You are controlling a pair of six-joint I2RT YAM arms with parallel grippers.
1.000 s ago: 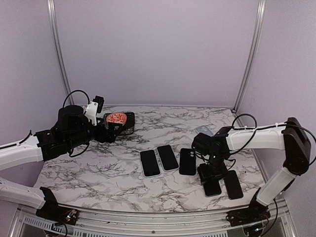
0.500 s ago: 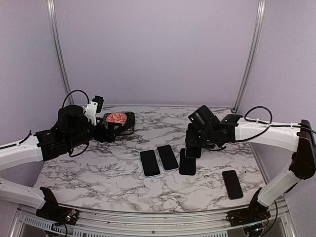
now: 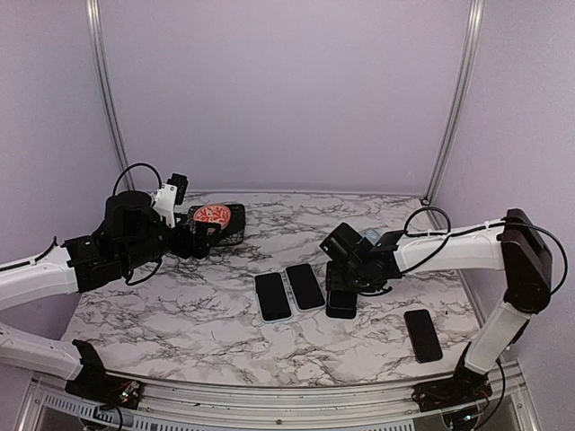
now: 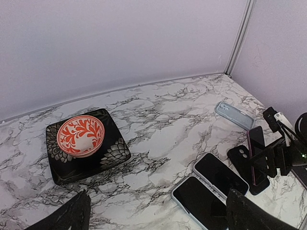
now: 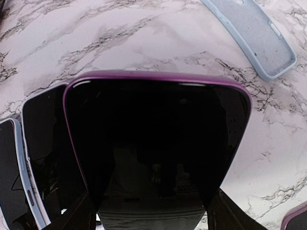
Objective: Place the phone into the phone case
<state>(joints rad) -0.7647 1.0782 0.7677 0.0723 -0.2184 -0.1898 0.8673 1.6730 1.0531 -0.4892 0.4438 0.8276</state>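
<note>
My right gripper (image 3: 349, 280) is shut on a black phone with a purple edge (image 5: 158, 134). It holds the phone tilted over the empty black case (image 3: 341, 308) in the middle of the table. In the left wrist view the phone (image 4: 256, 153) stands steeply beside the black case (image 4: 239, 160), its lower end at the case. I cannot tell whether they touch. My left gripper (image 4: 158, 221) is open and empty, held above the table's left side near the plate.
Two phones in pale cases (image 3: 272, 296) (image 3: 305, 285) lie left of the black case. Another purple-edged phone (image 3: 422, 334) lies at the near right. An empty grey-blue case (image 5: 249, 36) lies at the far right. A red-and-white bowl (image 3: 214, 215) sits on a black plate (image 3: 236, 226) at the back left.
My right gripper lifted a phone from the near right of the table and carried it left, then lowered it over the black case. The left arm has not moved.
</note>
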